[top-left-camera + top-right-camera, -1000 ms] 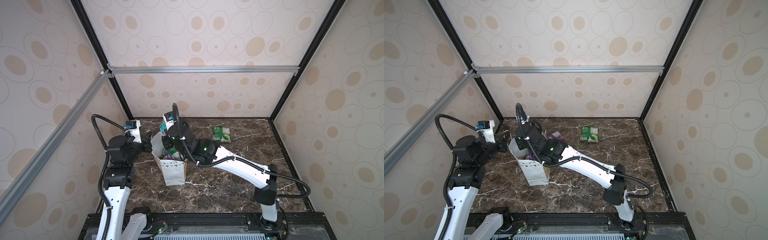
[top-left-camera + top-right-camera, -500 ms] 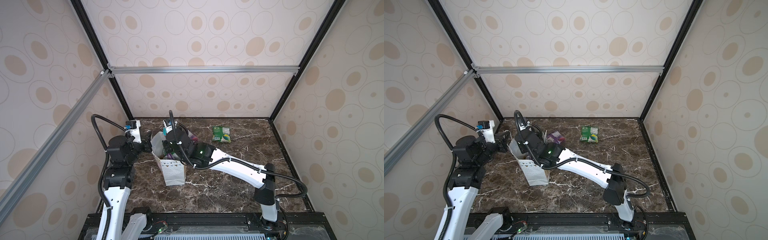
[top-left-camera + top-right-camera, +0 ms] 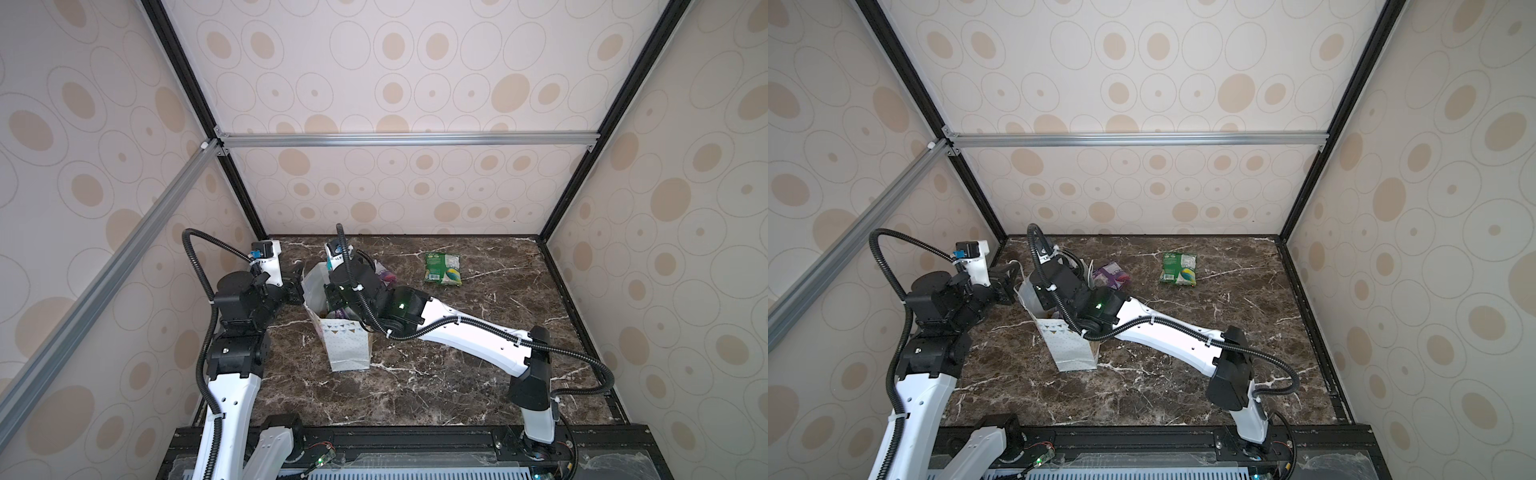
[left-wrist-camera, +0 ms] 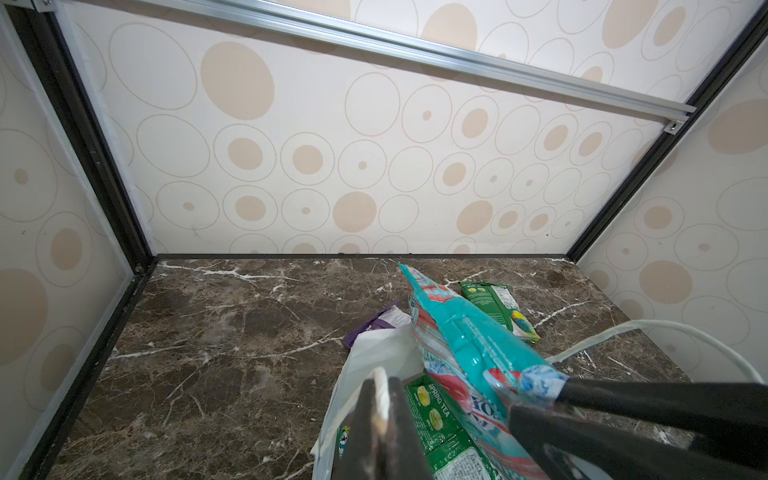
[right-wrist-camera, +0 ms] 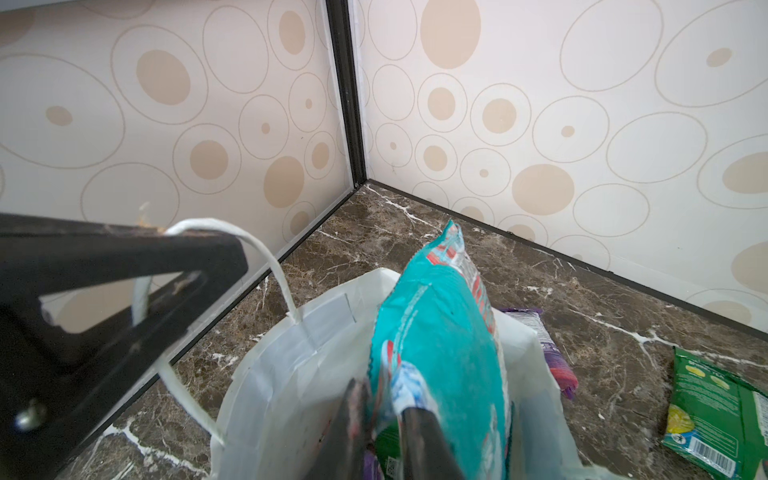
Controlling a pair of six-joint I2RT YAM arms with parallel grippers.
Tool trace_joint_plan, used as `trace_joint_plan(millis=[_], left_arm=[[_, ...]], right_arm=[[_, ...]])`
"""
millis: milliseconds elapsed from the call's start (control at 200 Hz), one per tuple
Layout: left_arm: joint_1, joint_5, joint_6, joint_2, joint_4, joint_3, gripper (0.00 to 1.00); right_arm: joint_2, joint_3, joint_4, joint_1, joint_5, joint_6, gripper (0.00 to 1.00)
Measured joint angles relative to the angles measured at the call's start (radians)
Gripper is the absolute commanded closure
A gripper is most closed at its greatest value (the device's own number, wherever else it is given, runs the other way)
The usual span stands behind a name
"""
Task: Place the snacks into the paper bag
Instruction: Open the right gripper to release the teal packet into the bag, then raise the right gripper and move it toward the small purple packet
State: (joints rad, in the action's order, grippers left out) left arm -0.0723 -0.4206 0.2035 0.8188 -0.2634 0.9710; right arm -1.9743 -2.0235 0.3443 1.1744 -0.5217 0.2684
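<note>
On your left, the left gripper (image 4: 380, 384) has its fingers pressed together on the handle of the paper bag (image 3: 347, 347), which stands on the marble table (image 3: 415, 395). The teal packet (image 5: 436, 332) stands upright in the bag's mouth. The right gripper (image 5: 384, 401) has a finger on each side of the packet, but you cannot tell whether they clamp it. A purple packet (image 3: 1111, 276) lies just behind the bag. Well apart to the right lies a green packet (image 3: 442, 270).

One paper bag (image 3: 348, 350), one teal packet (image 5: 436, 353), one loose purple packet (image 3: 1111, 276), one loose green packet (image 3: 442, 269), one bagged green packet (image 4: 430, 409).
</note>
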Motion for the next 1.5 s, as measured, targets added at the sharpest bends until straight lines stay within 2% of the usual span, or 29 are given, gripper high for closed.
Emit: trace_joint_plan(millis=[435, 585, 670, 840, 1200, 1501], left_arm=[[0.000, 0.002, 0.000, 0.000, 0.000, 0.000, 1.00], [0.000, 0.008, 0.000, 0.000, -0.008, 0.000, 1.00], [0.000, 0.008, 0.000, 0.000, -0.007, 0.000, 1.00], [0.000, 0.015, -0.001, 0.000, -0.007, 0.000, 1.00], [0.000, 0.031, -0.001, 0.000, -0.007, 0.000, 1.00], [0.000, 0.053, -0.001, -0.002, 0.003, -0.011, 1.00]], right_arm=[[0.071, 0.005, 0.038, 0.013, 0.072, -0.006, 0.71], [0.123, 0.005, 0.038, 0.025, 0.082, -0.014, 0.71], [0.143, 0.005, 0.039, 0.031, 0.085, -0.024, 0.66], [0.165, 0.013, 0.041, 0.035, 0.083, -0.037, 0.63], [0.340, 0.235, 0.022, 0.027, 0.052, -0.064, 0.61], [0.576, 0.499, 0.001, -0.083, 0.051, 0.010, 0.60]])
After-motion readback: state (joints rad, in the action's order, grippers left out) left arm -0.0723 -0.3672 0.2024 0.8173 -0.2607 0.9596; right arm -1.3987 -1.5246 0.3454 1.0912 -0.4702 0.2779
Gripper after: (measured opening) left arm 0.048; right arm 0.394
